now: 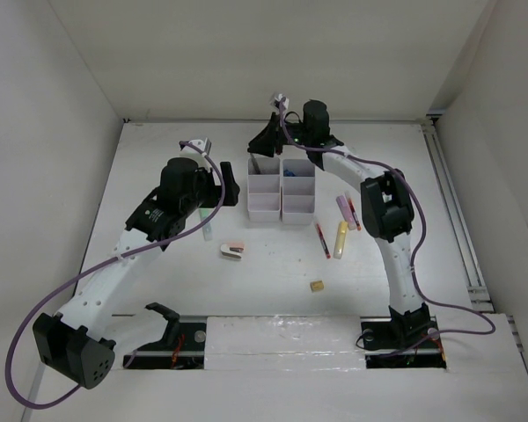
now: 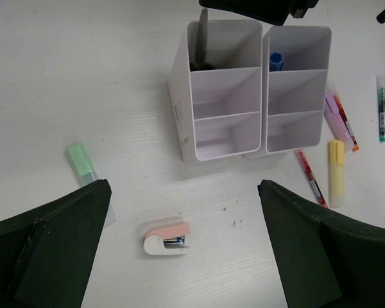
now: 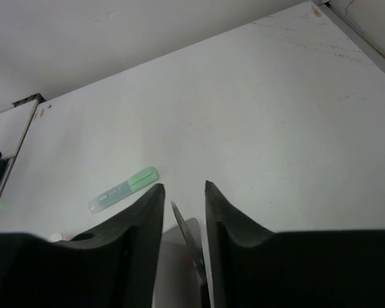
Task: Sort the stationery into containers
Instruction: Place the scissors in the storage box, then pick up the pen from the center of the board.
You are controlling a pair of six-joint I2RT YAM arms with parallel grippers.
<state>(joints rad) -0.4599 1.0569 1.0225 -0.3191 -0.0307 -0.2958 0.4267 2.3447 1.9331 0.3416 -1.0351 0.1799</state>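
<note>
Two joined white organisers (image 1: 264, 214) stand mid-table; they also show in the left wrist view (image 2: 179, 102). Black-handled scissors (image 2: 203, 35) stand in the far-left compartment, blade up. My right gripper (image 1: 262, 145) hovers over that compartment. Its jaws are narrowly open around the blade (image 3: 186, 231), with a gap showing. The blue-capped glue bottle (image 2: 276, 61) sits in the far-right compartment. My left gripper (image 2: 183, 187) is wide open and empty, above the white-pink stapler (image 2: 167, 237), which lies left of the organisers' front (image 1: 232, 251).
A green highlighter (image 2: 83, 160) lies left of the stapler. Right of the organisers lie a pink highlighter (image 2: 335, 115), two red pens (image 2: 311, 178), a yellow highlighter (image 2: 335, 172) and a green pen (image 2: 382, 108). A tan eraser (image 1: 317, 285) lies nearer the front. White walls enclose the table.
</note>
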